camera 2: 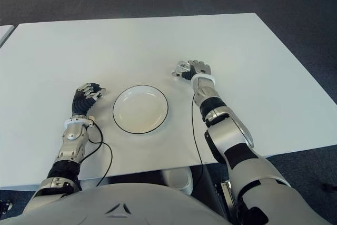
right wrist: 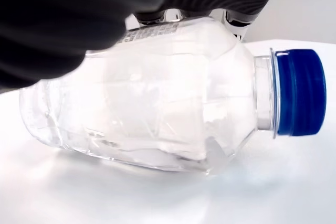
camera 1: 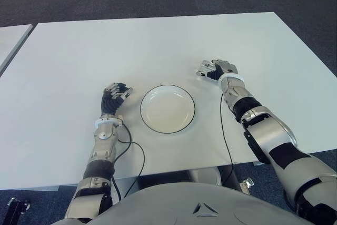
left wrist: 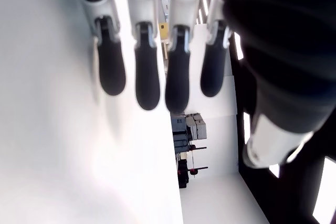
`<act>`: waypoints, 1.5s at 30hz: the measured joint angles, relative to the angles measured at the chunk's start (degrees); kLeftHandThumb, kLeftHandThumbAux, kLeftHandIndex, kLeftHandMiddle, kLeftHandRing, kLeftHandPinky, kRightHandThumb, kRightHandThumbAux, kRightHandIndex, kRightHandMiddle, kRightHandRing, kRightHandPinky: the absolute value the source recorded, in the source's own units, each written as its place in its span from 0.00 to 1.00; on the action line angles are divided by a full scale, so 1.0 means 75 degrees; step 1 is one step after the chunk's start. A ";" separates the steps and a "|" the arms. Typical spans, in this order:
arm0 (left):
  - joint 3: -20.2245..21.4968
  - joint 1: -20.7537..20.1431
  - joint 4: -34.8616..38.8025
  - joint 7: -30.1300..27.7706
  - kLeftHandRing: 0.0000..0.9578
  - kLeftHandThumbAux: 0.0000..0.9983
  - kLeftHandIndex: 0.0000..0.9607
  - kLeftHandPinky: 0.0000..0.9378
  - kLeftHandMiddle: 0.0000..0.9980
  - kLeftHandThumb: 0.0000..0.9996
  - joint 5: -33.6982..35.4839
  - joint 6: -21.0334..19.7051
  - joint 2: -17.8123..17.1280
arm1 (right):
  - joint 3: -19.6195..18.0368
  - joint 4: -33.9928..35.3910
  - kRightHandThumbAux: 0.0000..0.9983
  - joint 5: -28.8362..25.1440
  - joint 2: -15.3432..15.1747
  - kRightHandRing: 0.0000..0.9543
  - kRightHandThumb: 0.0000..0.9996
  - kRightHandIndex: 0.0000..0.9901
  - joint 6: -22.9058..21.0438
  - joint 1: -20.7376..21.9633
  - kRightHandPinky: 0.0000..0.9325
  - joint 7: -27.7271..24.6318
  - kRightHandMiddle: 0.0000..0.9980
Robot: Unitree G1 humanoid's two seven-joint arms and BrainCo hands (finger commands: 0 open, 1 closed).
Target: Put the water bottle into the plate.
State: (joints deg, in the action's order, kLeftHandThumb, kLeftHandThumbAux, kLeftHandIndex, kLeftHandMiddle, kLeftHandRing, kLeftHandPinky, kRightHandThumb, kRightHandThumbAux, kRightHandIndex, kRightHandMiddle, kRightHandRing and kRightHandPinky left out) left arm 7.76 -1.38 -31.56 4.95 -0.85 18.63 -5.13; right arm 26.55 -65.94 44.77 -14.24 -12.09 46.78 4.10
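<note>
A clear water bottle with a blue cap lies on its side on the white table, to the right of the plate and slightly farther back. My right hand covers it from above, fingers spread open; only a bit of the bottle shows past the fingers in the eye views. The white plate with a dark rim is empty, near the table's front edge. My left hand shows just left of the plate, fingers relaxed and holding nothing.
Black cables run from both wrists over the table's front edge, one left of the plate and one right of it. A second table's corner shows at the far left. Dark carpet surrounds the table.
</note>
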 measured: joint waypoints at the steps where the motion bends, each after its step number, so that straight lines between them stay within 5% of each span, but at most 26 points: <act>1: 0.0000 0.0001 0.0001 0.0000 0.50 0.72 0.44 0.50 0.48 0.70 0.0001 0.0000 0.0000 | 0.0037 -0.0109 0.20 -0.0004 0.0005 0.00 0.56 0.00 0.0002 0.0045 0.00 -0.0053 0.00; 13: 0.0000 0.0025 0.0001 -0.0001 0.50 0.72 0.45 0.50 0.49 0.70 -0.0001 0.0000 0.0000 | 0.0364 -0.0858 0.26 -0.0063 0.0074 0.00 0.52 0.00 -0.0031 0.0454 0.00 -0.0723 0.00; 20: 0.0002 0.0028 0.0001 -0.0001 0.50 0.72 0.45 0.50 0.48 0.70 -0.0001 0.0000 -0.0002 | 0.0553 -0.0974 0.34 -0.0065 0.0082 0.00 0.49 0.02 -0.0144 0.0599 0.11 -0.1074 0.00; 23: 0.0004 0.0028 0.0001 -0.0001 0.50 0.72 0.45 0.50 0.48 0.70 0.0000 0.0000 -0.0001 | 0.0584 -0.0996 0.37 -0.0079 0.0081 0.06 0.51 0.22 -0.0145 0.0625 0.19 -0.1118 0.06; 29: 0.0015 0.0029 0.0001 0.0000 0.50 0.72 0.45 0.50 0.48 0.70 0.0000 0.0000 -0.0001 | 0.0618 -0.1005 0.43 -0.0123 0.0081 0.15 0.57 0.40 -0.0144 0.0648 0.25 -0.1137 0.17; 31: 0.0017 0.0028 0.0002 0.0000 0.50 0.72 0.45 0.50 0.48 0.70 0.0000 0.0000 -0.0001 | 0.0633 -0.1006 0.45 -0.0122 0.0077 0.17 0.58 0.43 -0.0145 0.0647 0.27 -0.1104 0.20; 34: 0.0017 0.0027 0.0005 -0.0001 0.50 0.72 0.45 0.50 0.48 0.70 0.0000 0.0000 -0.0001 | 0.0616 -0.1005 0.62 -0.0142 0.0078 0.22 0.67 0.44 -0.0149 0.0644 0.30 -0.0987 0.25; 41: 0.0017 0.0028 0.0018 0.0000 0.50 0.72 0.45 0.50 0.48 0.70 -0.0001 0.0001 -0.0002 | 0.0204 -0.0990 0.70 -0.0516 0.0179 0.29 0.70 0.44 -0.0346 0.0554 0.37 -0.0308 0.33; 45: 0.0019 0.0030 0.0021 0.0000 0.50 0.72 0.45 0.50 0.48 0.70 -0.0002 0.0000 -0.0004 | -0.0095 -0.0979 0.71 -0.0783 0.0296 0.53 0.71 0.44 -0.0501 0.0478 0.64 0.0097 0.50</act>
State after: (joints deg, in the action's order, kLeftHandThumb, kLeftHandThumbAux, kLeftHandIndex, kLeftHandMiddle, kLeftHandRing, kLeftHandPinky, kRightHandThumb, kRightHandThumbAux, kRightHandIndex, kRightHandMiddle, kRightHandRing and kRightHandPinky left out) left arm 7.91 -1.16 -31.40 4.95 -0.86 18.63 -5.15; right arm 25.84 -73.28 38.90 -12.02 -15.84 50.36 4.83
